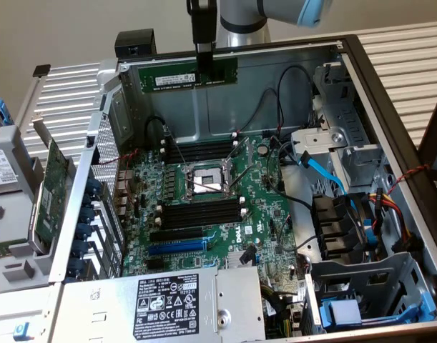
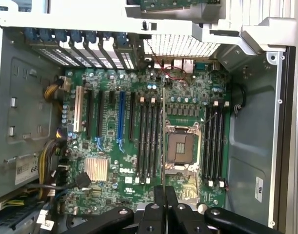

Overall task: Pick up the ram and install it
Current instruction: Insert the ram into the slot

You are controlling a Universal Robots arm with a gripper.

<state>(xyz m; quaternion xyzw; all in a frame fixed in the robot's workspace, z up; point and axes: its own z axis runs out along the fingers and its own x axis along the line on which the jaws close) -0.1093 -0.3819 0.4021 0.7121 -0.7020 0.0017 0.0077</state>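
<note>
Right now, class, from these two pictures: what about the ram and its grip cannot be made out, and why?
- Exterior view: sticker print on the ram, too small to read.
- Exterior view: the ram's middle, hidden behind the gripper.
- Wrist view: the ram's chips, since it shows edge-on as a thin line.

Plain beige wall (image 1: 61,25) ran behind scene, unmarked. Pale ribbed metal surface (image 1: 64,103) showed at far left corner and again along far right edge. Dark brown slanted beam (image 1: 434,136) stood at exterior view's right edge. Light was soft, even.
</note>
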